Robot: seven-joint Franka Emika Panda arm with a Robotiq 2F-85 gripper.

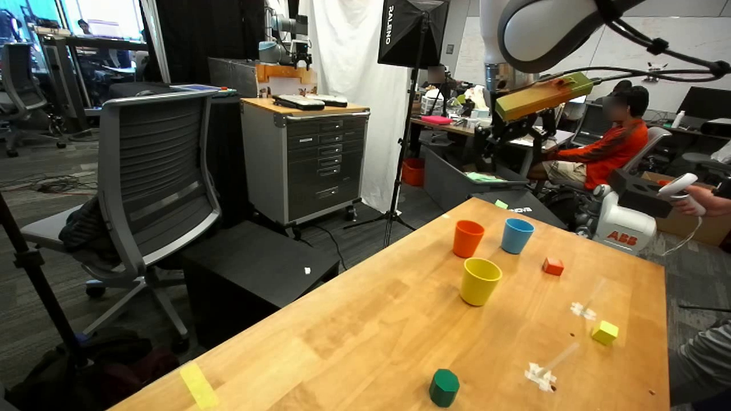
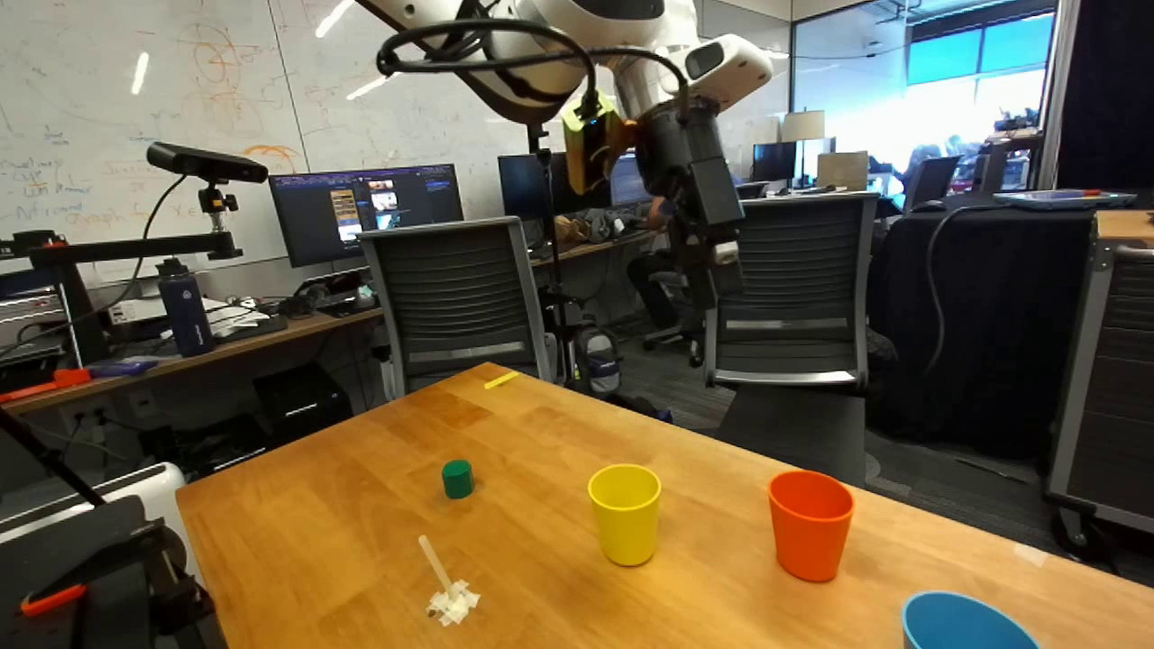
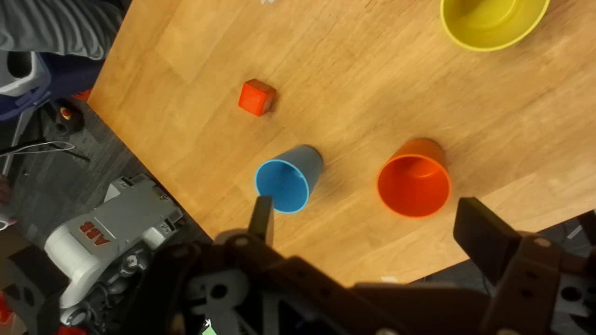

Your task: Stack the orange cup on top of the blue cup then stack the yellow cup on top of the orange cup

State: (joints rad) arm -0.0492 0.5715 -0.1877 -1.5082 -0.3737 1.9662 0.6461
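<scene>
My hand [image 3: 368, 218], raised above the worktop [image 1: 342, 325], pointing downward, fingers spread wide. Orange cup [image 1: 468, 241], blue cup [image 1: 517, 237], yellow cup [image 1: 478, 284]: all upright on the worktop, apart, the orange near both others. In the wrist view I see into the orange cup, down to its base. Red block [image 1: 553, 266], near the blue cup. Yellow block [image 1: 605, 333] and green block [image 1: 444, 389], farther off. Two pale sticks [image 1: 559, 358], taped down.

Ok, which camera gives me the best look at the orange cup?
The wrist view: the orange cup looks largest there, unblocked, and you see well into its open mouth. Both exterior views show it standing upright, more from the side, but smaller.
</scene>
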